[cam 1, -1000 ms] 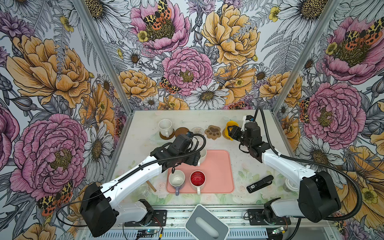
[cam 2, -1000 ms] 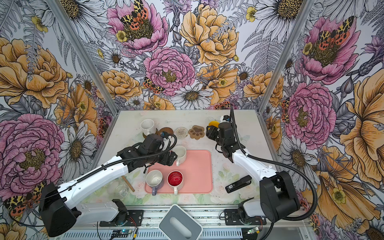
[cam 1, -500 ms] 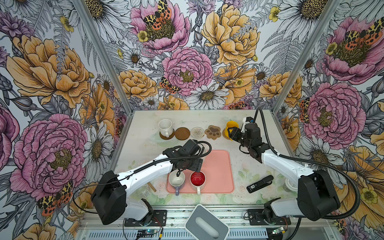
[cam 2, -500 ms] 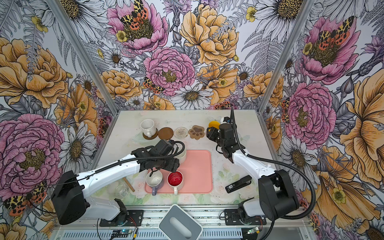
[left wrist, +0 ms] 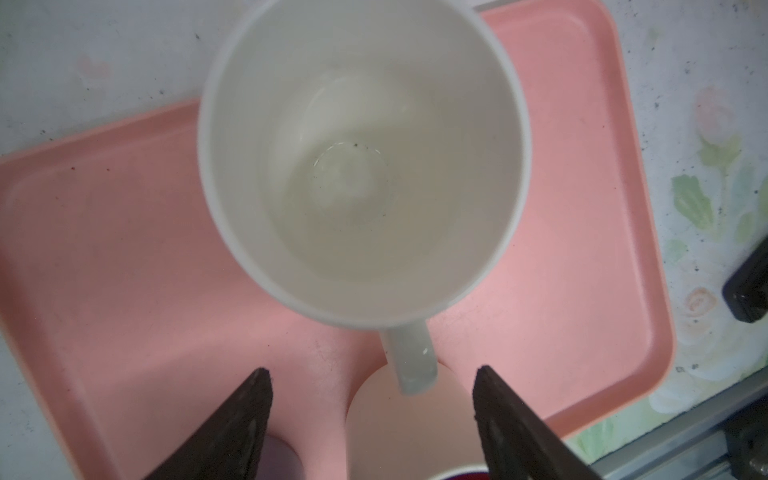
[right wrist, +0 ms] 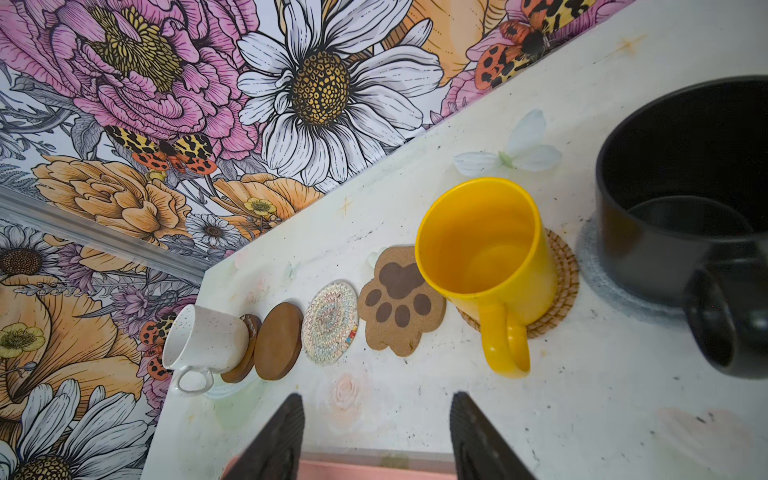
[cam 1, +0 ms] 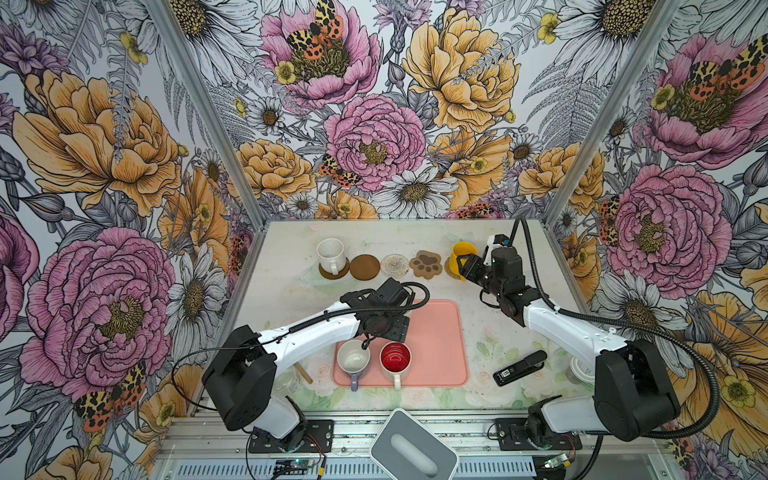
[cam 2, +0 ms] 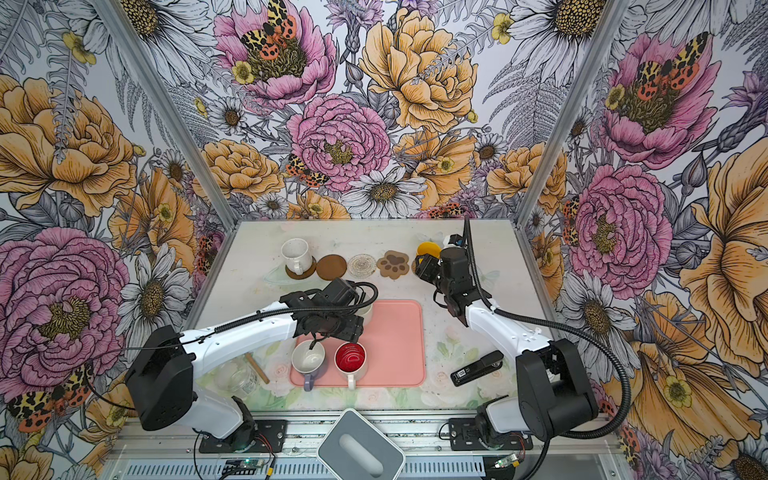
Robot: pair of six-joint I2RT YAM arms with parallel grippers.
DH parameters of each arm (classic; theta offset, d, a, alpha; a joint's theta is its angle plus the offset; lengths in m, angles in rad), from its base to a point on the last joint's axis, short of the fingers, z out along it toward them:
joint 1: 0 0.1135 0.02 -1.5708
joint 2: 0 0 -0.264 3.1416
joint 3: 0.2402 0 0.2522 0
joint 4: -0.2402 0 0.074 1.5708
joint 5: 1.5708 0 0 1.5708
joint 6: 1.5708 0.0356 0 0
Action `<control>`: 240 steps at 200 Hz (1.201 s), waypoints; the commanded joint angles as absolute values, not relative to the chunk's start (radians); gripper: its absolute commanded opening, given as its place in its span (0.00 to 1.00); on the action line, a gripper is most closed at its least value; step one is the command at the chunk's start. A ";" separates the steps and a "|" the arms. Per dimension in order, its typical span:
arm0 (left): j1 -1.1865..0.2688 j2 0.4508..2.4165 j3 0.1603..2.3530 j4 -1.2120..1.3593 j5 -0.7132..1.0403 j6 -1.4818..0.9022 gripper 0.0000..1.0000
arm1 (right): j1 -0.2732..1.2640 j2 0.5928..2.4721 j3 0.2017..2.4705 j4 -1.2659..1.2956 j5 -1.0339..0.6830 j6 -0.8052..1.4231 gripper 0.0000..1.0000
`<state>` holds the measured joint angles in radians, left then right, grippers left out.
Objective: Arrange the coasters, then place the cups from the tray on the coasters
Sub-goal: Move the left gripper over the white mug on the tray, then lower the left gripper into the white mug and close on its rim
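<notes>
Along the back runs the row of coasters. A white speckled cup (cam 1: 331,256) stands on a brown disc; beside it lie a bare brown disc (cam 1: 364,267), a whitish woven round (cam 1: 395,264) and a paw-print mat (cam 1: 426,264). The yellow cup (right wrist: 482,245) sits on the rattan round (right wrist: 561,286), the black cup (right wrist: 681,199) on the grey-blue round. On the pink tray (cam 1: 436,353) stand a lavender cup (cam 1: 353,360), a red-inside cup (cam 1: 395,358) and a white cup (left wrist: 365,166). My left gripper (left wrist: 372,374) hangs open over the white cup's handle (left wrist: 411,361). My right gripper (right wrist: 376,399) is open and empty over bare table.
A black stapler (cam 1: 519,368) and a white-lidded container (cam 1: 582,370) lie right of the tray. A glass jar (cam 1: 286,380) and a wooden stick (cam 1: 303,372) lie to its left. A grey rounded box (cam 1: 413,449) sits at the front edge.
My left gripper has moved toward the front over the tray, covering the white cup from above, and its jaws have narrowed somewhat. The right arm has stayed still.
</notes>
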<state>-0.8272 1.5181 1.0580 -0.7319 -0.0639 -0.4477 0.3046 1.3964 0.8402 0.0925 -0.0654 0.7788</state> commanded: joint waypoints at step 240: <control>-0.812 1.698 1.155 -0.679 -0.099 -0.511 0.43 | 0.274 1.461 0.838 0.144 -0.113 0.808 0.58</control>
<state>-0.8223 1.6909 1.1336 -0.6994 -0.0753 -0.5003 0.2798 1.4422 0.8394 0.1120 -0.1036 0.7967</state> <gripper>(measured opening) 0.455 0.584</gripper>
